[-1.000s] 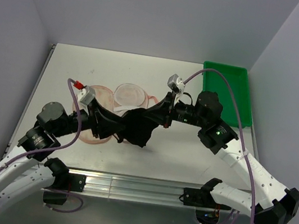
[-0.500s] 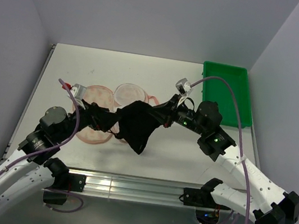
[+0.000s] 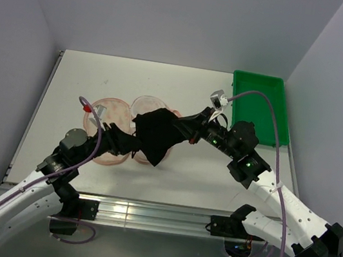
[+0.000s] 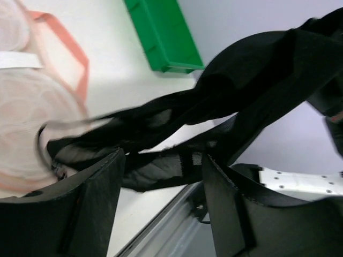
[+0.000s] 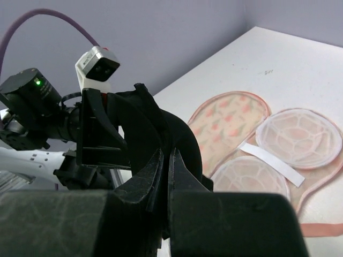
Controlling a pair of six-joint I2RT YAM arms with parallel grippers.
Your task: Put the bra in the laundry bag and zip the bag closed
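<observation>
**Top view.** Bra point(image 3: 155, 136) is off the worktop point(image 3: 81, 81), hanging bunched over the near right edge of the bag point(image 3: 147, 106). Right end effector point(image 3: 178, 129) comes in from the side away from the bag. Left end effector point(image 3: 125, 141) sits over the bag's near lobe, touching the bra's lower edge. Tray point(image 3: 261, 117) is well apart, beyond the bag's right side.

**Left wrist.** Left end effector point(image 4: 161, 160) has its jaws apart. A thin strip of bra point(image 4: 257, 69) runs across the gap, unclamped. Bag point(image 4: 27, 107) lies flat below.

**Right wrist.** Right end effector point(image 5: 165, 160) is clamped together on a fold of bra point(image 5: 161, 123). Bag point(image 5: 300, 139) lies beyond, its opening not clear from here.

**Handling.** The bra looks light, limp and stretchy. It will likely sag, trail straps and snag on mesh or zip. Best hold is a bunched cup edge or band, not a lone strap.
</observation>
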